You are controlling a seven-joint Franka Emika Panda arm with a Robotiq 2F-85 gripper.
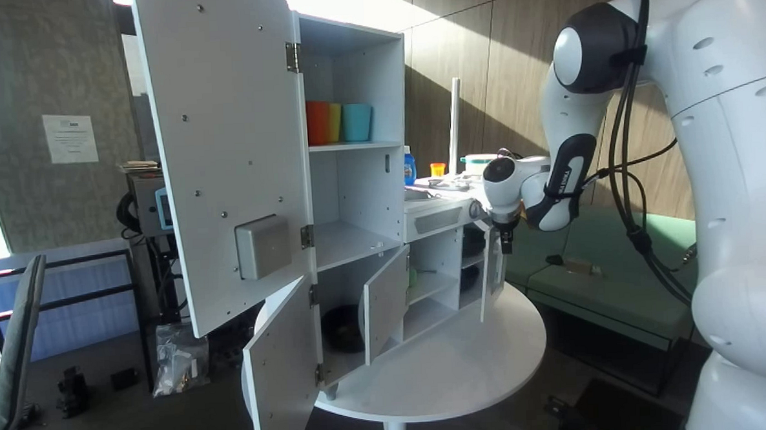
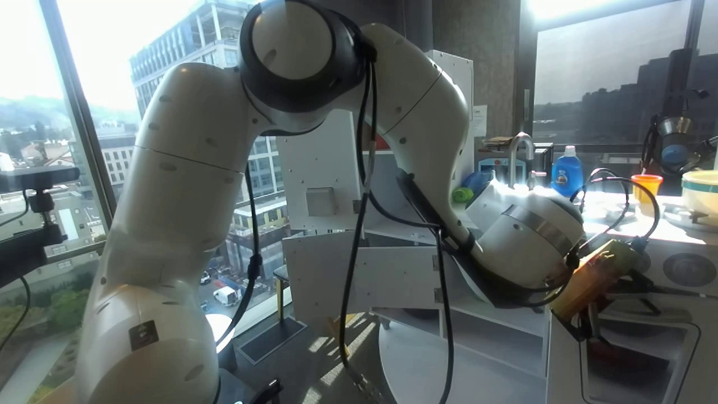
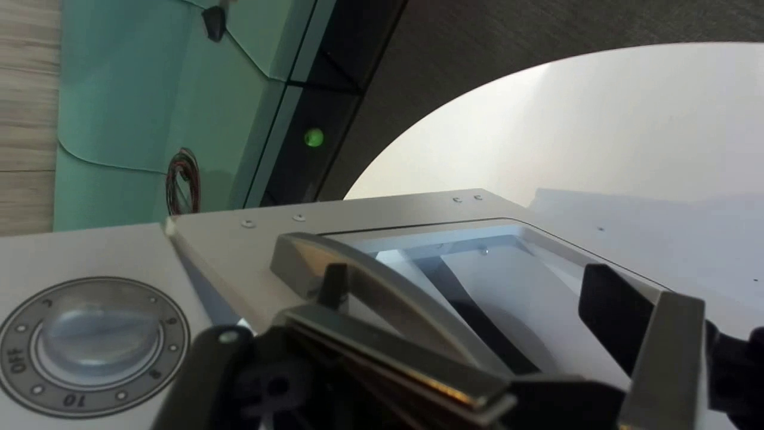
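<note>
Green sofa (image 3: 119, 101) behind, dial (image 3: 98, 341) reading OFF and 10; jaws wide apart, holding nothing, near grey handle (image 3: 401, 298)

Glaring window (image 2: 112, 56), sunlit countertop (image 2: 681, 231), dim floor (image 1: 133, 423)

Arm (image 1: 730, 174) bent, gripper (image 3: 468, 292) seemingly pointing down, fingers (image 3: 615, 319) wide apart

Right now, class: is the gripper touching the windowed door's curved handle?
Cannot tell. In the wrist view, the gripper covers part of the handle, and that overlap shows neither contact nor gap plainly.
</note>
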